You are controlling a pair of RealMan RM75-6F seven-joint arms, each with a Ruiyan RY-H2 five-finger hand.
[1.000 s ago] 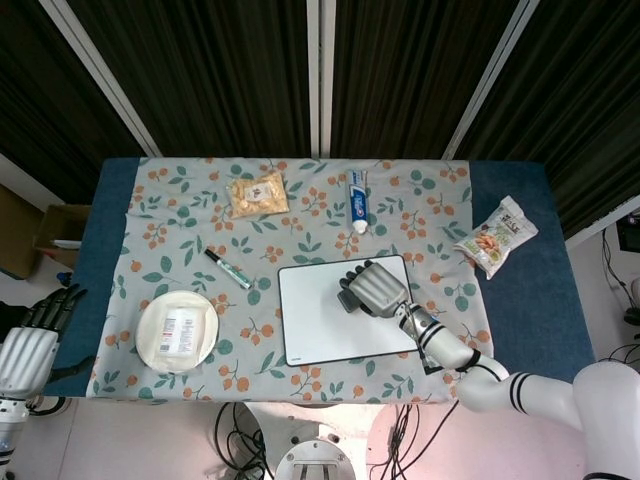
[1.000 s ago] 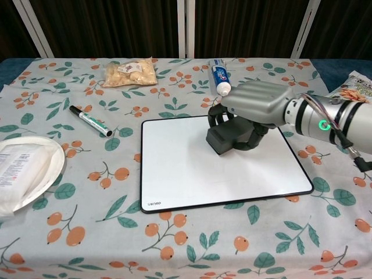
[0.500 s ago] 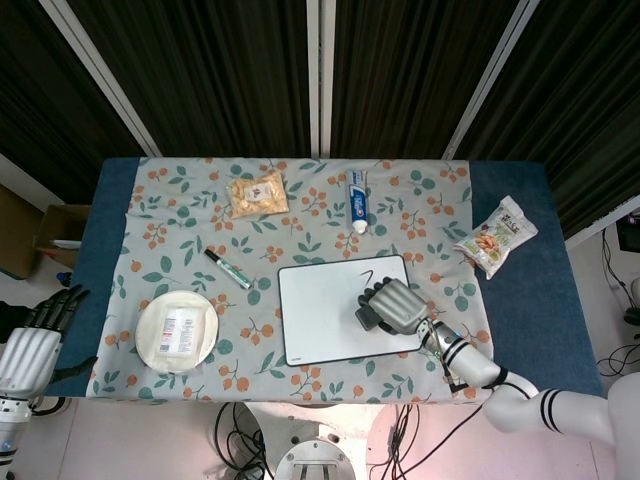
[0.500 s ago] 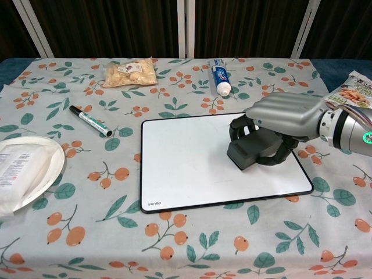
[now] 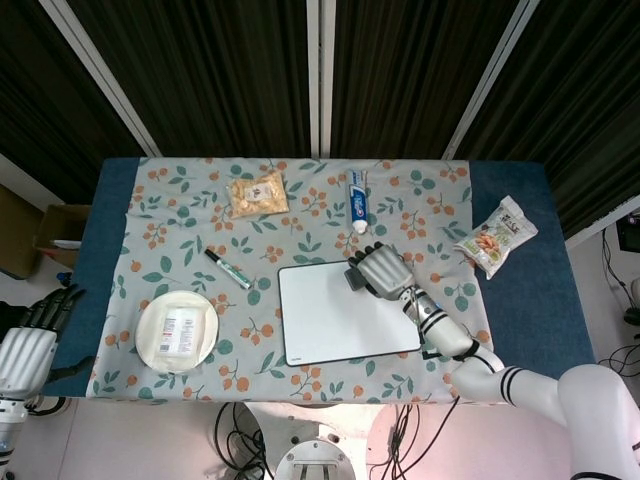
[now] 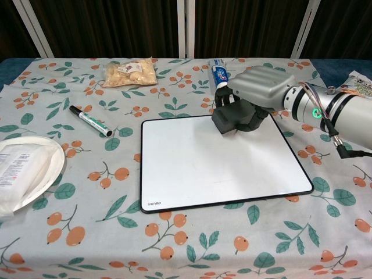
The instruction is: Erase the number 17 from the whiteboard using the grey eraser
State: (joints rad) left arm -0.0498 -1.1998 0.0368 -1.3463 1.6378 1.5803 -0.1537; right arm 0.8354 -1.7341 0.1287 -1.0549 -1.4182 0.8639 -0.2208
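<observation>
The whiteboard (image 6: 215,165) (image 5: 335,320) lies flat mid-table, and its white surface shows no writing in either view. My right hand (image 6: 258,93) (image 5: 380,272) holds the grey eraser (image 6: 232,119) (image 5: 356,279) at the board's far edge, right of centre, fingers curled over it. The eraser's underside touches the board's top rim. My left hand (image 5: 30,335) hangs off the table's left side in the head view, fingers apart and holding nothing.
A black marker (image 6: 90,121) lies left of the board. A white plate (image 6: 40,154) with a packet sits at the near left. A toothpaste tube (image 6: 220,78) and a bag of nuts (image 6: 129,72) lie at the back, and a snack bag (image 5: 495,236) at the right.
My right hand swept the eraser from the board's upper middle down to its right side, then back up to the far edge. A faint stroke seen near the top edge is gone.
</observation>
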